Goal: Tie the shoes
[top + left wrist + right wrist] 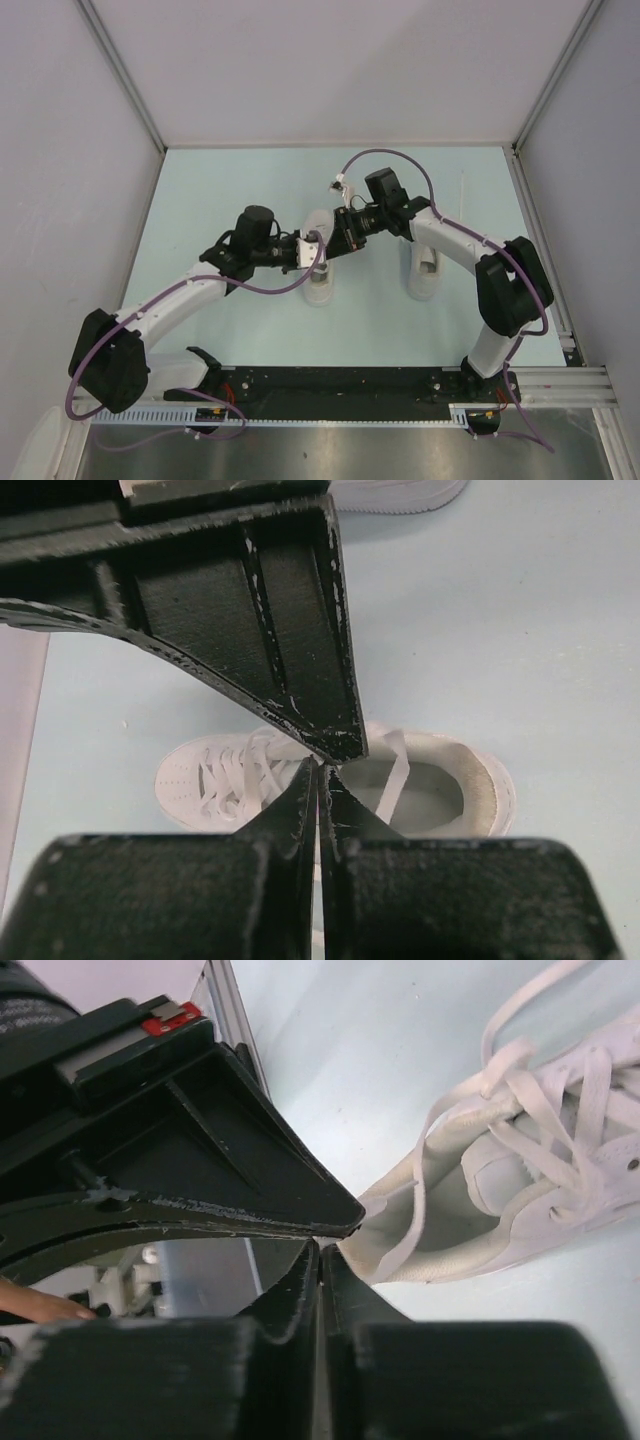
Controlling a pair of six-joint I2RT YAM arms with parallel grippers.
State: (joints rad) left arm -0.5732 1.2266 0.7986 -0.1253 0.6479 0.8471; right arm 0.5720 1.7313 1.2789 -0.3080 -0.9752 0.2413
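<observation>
A pale blue tabletop (230,190) between white walls holds two white low-top sneakers: the left sneaker (320,288) and its twin (425,280) near its right. Uneven pulling could slip a strand free or drag that shoe. Both arms bend inward above the left sneaker. The left gripper (322,763) and right gripper (320,1245) are pressed together, seemingly pinching its thin white laces (396,770).

The left arm (170,300) and right arm (455,238) both bend inward from their bases, bringing the left gripper (313,252) and right gripper (335,232) close together. Each gripper angles downward, its fingers pressed tip to tip.
</observation>
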